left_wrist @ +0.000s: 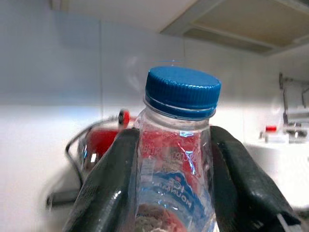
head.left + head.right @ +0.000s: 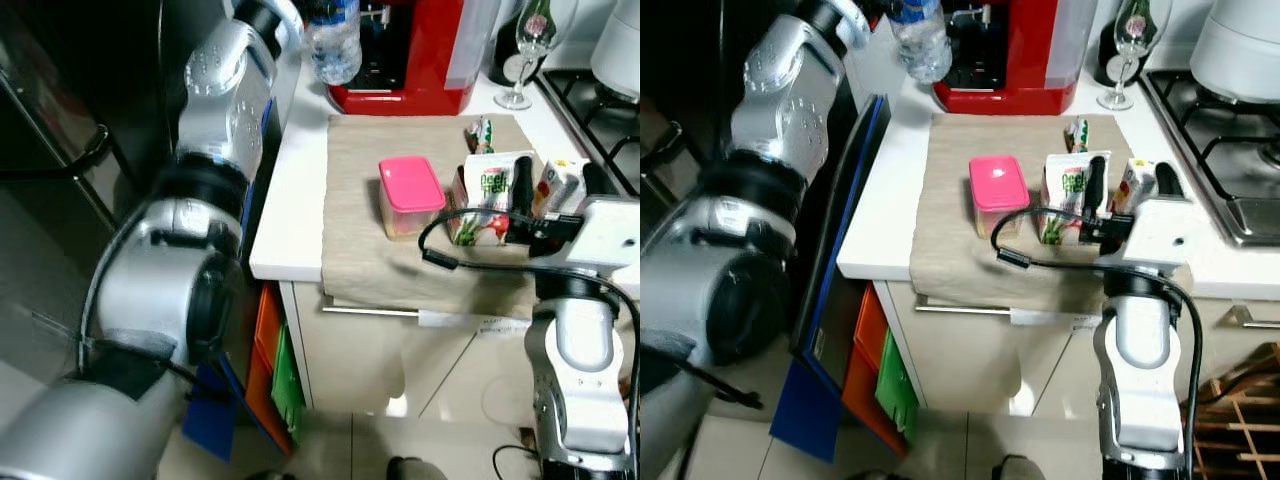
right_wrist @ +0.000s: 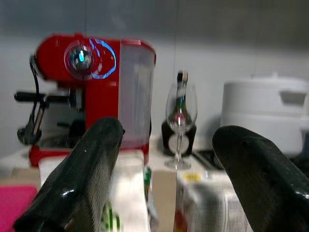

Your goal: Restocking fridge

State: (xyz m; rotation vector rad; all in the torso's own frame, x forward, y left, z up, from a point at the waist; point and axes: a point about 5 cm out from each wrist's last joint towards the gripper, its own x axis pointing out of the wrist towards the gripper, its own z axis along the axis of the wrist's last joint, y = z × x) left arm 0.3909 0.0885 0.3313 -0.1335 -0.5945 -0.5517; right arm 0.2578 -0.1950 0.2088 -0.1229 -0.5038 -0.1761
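Silver left arm, large in the foreground, reaching up past the bench edge; its left claw (image 1: 169, 193) is clamped on the clear plastic water bottle with a blue screw cap (image 1: 182, 92), both fingers (image 1: 108, 188) pressed to the bottle's sides below the neck. Bottle held aloft just beside the red coffee machine (image 2: 405, 50), off the bench surface.

White bench (image 2: 290, 200), carrying:
- beige cloth mat (image 2: 350, 220), in front of the coffee machine;
- clear food box with a pink lid (image 2: 410, 185), on the mat;
- green-and-white drink cartons (image 2: 485, 195), beside the pink-lidded box;
- stemmed wine glass (image 2: 525, 50), just beside the coffee machine.

Right claw (image 2: 1125, 185) wide apart, holding nothing, one finger each side of a carton.

Step in hand, by my judgement: bottle lifted for carrying to the fridge, a second item lined up. Next move calls for the right claw to close squarely on the carton without tipping its neighbours.

Left wrist view adds the cap and grip; right wrist view adds a dark bottle (image 3: 181, 82) behind the glass.
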